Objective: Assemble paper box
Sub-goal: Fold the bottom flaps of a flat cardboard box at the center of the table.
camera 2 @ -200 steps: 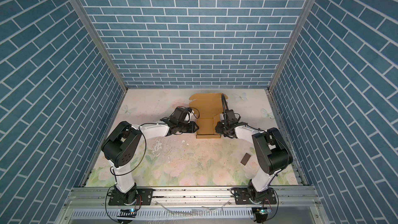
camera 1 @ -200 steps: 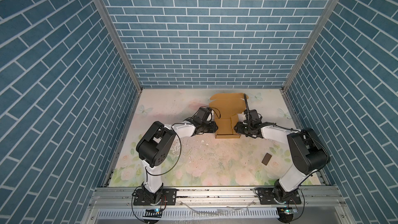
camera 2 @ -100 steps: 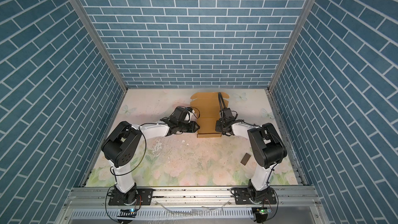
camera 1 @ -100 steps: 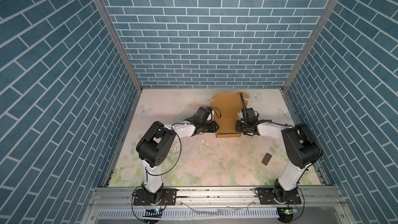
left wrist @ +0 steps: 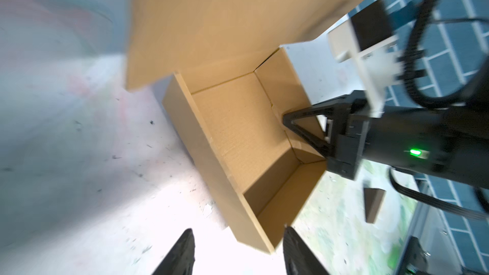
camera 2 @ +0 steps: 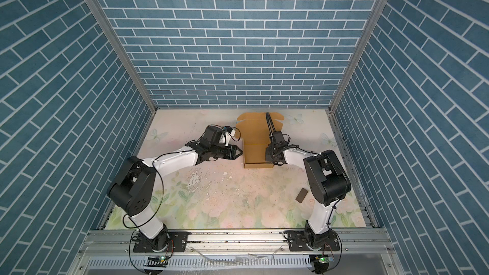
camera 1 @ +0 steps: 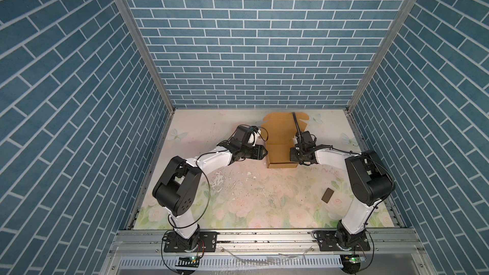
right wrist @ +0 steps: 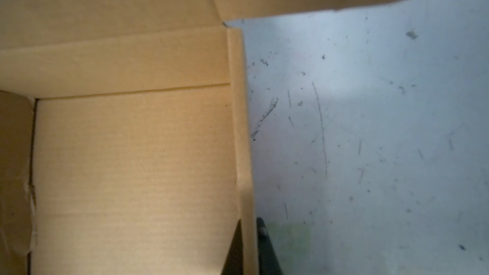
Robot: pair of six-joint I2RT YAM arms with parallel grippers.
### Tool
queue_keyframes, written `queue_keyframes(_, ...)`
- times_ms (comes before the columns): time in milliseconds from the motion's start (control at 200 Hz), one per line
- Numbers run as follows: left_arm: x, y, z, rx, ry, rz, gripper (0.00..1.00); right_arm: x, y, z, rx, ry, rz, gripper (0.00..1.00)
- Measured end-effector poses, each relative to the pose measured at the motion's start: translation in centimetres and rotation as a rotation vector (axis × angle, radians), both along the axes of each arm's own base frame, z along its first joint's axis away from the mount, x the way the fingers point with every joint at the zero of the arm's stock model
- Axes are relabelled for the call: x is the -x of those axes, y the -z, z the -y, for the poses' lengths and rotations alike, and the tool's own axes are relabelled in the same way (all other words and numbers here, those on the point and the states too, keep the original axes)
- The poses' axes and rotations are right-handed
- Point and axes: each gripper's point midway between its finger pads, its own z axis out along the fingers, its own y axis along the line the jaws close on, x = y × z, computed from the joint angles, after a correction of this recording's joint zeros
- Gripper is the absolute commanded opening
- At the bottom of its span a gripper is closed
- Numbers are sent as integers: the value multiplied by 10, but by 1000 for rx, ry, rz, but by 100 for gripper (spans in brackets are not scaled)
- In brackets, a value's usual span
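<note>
Worktop (camera 1: 238, 194): floral sheet, scuffed in the middle.

Paper box (camera 1: 280, 152) sat far-centre, slightly right, between the two arms. Near, left and right walls were up. The lid panel with rounded tabs was open, pointing toward the far wall.

Right tool (camera 1: 294, 154) was clamped on the box's right wall, closed right down onto the card. In the right wrist view, one finger (right wrist: 234, 250) was inside the wall and the other outside it.

Left tool (camera 1: 265, 152) sat just beside the box's left wall. Its fingers (left wrist: 185, 250) were clearly apart and gripping nothing. Couldn't tell whether it touched the wall.

Dark chip (camera 1: 327, 194) lay flat on the worktop near-right, well apart from the box, beside the right arm's elbow.
</note>
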Motion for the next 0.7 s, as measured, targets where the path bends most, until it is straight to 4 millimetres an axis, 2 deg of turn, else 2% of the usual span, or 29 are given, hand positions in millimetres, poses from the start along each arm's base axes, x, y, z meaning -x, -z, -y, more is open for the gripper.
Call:
queue_keyframes(115,-6,-29,-23,58,-11,41,57,0,0,1,13,-11,2,11)
queue_keyframes(250,-19,-43,-55,80,-56,69,58,5,5,3,31,-20,-24,21)
queue_keyframes(490,-43,-46,-105,65,-154,98,58,1,3,3,45,-32,-15,30)
queue_keyframes(700,-46,-44,-126,64,-200,102,59,-7,3,3,59,-33,6,34)
